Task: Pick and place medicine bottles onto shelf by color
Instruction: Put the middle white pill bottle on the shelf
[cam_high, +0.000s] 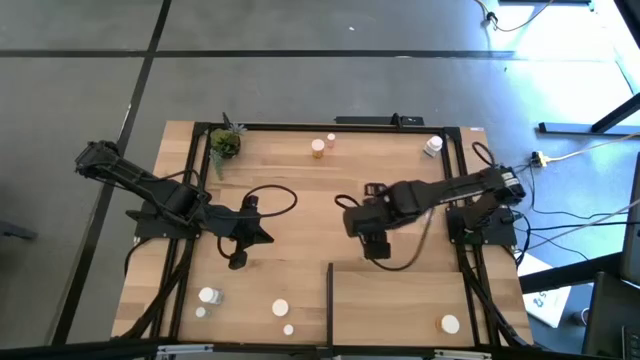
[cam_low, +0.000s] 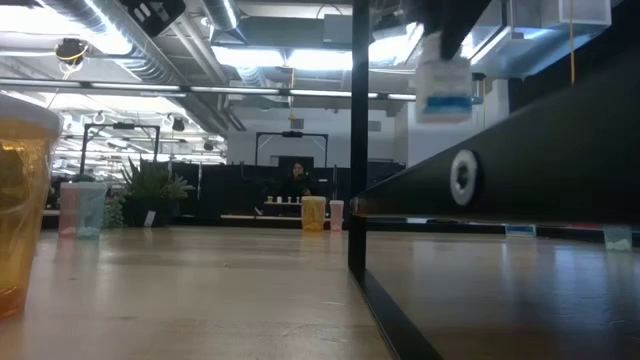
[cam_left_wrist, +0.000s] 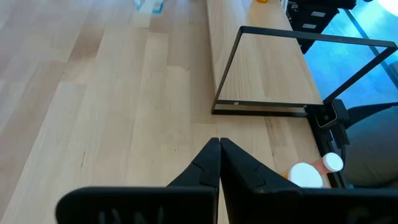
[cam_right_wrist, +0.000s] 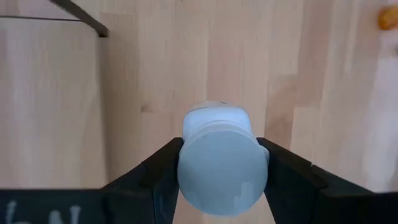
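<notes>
Bottle (cam_right_wrist: 222, 163), round and white-capped, is clamped in my right end effector (cam_right_wrist: 222, 171); left end effector (cam_left_wrist: 219, 163) pinched closed, label hidden.

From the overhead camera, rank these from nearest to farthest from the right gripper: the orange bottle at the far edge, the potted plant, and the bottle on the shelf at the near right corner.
Measured from the right gripper, which holds a white bottle:
1. Orange bottle, far edge, centre.
2. Bottle on the shelf, near right corner; close to the first, though it looks slightly farther.
3. Potted plant, far left corner, plainly farthest.
</notes>
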